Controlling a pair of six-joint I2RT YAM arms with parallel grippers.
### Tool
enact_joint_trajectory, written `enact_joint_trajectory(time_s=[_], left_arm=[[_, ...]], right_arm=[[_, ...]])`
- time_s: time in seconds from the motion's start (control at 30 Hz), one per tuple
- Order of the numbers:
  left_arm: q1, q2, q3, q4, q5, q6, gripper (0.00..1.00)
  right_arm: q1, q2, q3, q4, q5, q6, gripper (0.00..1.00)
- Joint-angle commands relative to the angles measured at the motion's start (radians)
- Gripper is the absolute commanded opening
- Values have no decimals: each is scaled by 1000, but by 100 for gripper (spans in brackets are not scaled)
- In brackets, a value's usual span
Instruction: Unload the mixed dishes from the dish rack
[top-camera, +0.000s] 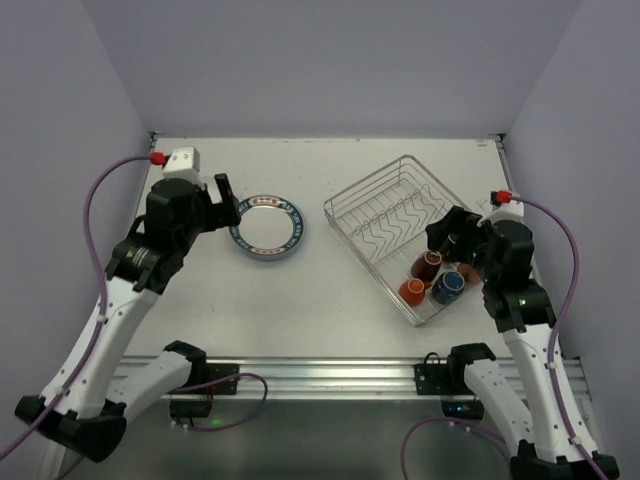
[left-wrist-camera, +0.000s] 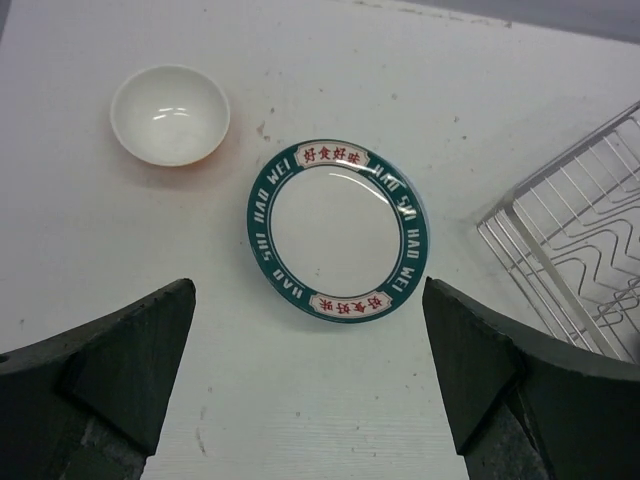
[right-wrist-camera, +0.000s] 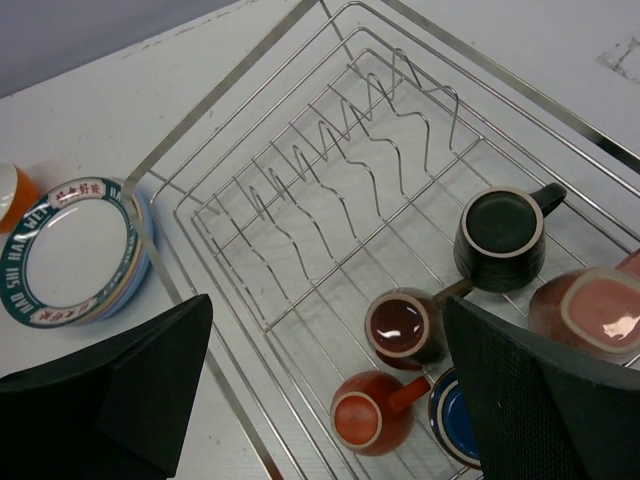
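Right gripper (right-wrist-camera: 328, 300): jaws wide, empty, above the near corner of the rack (right-wrist-camera: 330, 170). Brown mug (right-wrist-camera: 400, 325), orange mug (right-wrist-camera: 365, 415) and black mug (right-wrist-camera: 500, 235) crowd together there. Risk: a finger nudges a neighbour or snags wire.
Left gripper (left-wrist-camera: 309, 290): wide, empty, near plates (left-wrist-camera: 338, 230) stacked on table (left-wrist-camera: 100, 250), bowl (left-wrist-camera: 170, 115) beyond.

Past my left gripper (left-wrist-camera: 308, 292) I see a glossy glazed plate (left-wrist-camera: 338, 232) on matt tabletop (left-wrist-camera: 500, 100); under my right gripper (right-wrist-camera: 328, 305), a shiny metal wire rack (right-wrist-camera: 330, 170) and glossy mugs (right-wrist-camera: 500, 235).
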Motion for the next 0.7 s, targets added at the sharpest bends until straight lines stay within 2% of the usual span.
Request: enact_joint_trajectory(time_s=[0.0, 0.1, 0.2, 0.3, 0.33, 0.37, 0.5, 0.53, 0.57, 0.6, 0.67], left_arm=[[4, -156, -164, 47, -91, 85, 100], [4, -270, -305, 113, -129, 70, 100], [4, -339, -379, 150, -114, 44, 100], [4, -344, -382, 153, -106, 53, 100], [4, -342, -382, 150, -108, 48, 100], [4, -336, -384, 150, -108, 48, 100], [4, -298, -381, 141, -96, 44, 100], [4, -296, -381, 142, -88, 45, 100], [4, -293, -379, 138, -89, 45, 100], [4, -295, -379, 138, -92, 45, 100], [4, -313, -384, 138, -97, 42, 100]], right_arm=[[1, -49, -8, 27, 40, 75, 99], [1, -43, -14, 24, -31, 107, 99], [7, 35, 21, -53, -11, 123, 92], [49, 77, 41, -117, 111, 130, 94], [67, 78, 41, -134, 192, 140, 99], [98, 81, 49, -146, 237, 181, 99], [350, 139, 87, -218, 461, 320, 99], [380, 152, 104, -264, 531, 395, 99], [415, 161, 109, -304, 550, 475, 99], [418, 161, 109, -304, 558, 476, 99], [418, 130, 92, -338, 561, 615, 99]])
